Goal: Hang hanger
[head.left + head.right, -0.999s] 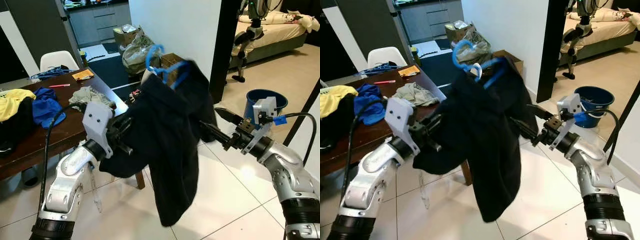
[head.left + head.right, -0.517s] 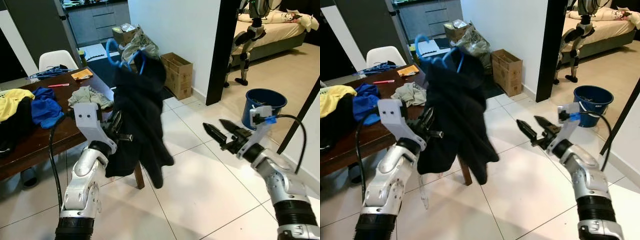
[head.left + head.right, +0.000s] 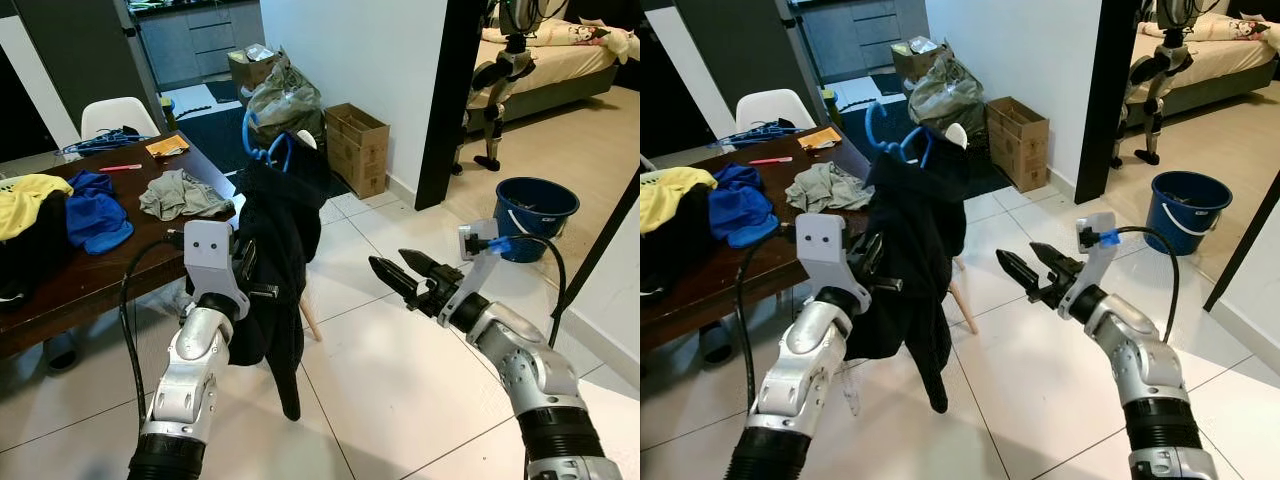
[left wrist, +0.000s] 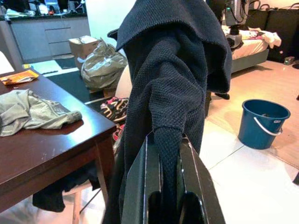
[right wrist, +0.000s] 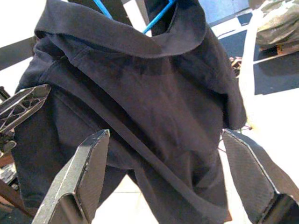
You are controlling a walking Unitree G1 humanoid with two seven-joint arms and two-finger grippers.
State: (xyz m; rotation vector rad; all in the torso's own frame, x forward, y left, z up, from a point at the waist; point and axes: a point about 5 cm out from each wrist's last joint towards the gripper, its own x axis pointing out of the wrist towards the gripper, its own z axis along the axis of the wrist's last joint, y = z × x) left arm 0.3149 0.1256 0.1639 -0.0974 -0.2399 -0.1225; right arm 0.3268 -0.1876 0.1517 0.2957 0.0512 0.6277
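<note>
Dark garment [image 3: 275, 260] hangs in midair beside the table [image 3: 70, 285], draped over a blue hanger [image 3: 902, 148]; most of the hanger is buried in fabric, only hook and upper loop show. Left gripper [image 4: 163, 179] jaws clamped on a fold of the garment. Right gripper [image 3: 398, 272] jaws apart, holding nothing, just beside the cloth.

2 silver arms | black claws | white wrist mounts | black cables

The dark garment [image 3: 275, 240] covers all of the blue hanger [image 3: 268, 150] but its hook and shoulders
</note>
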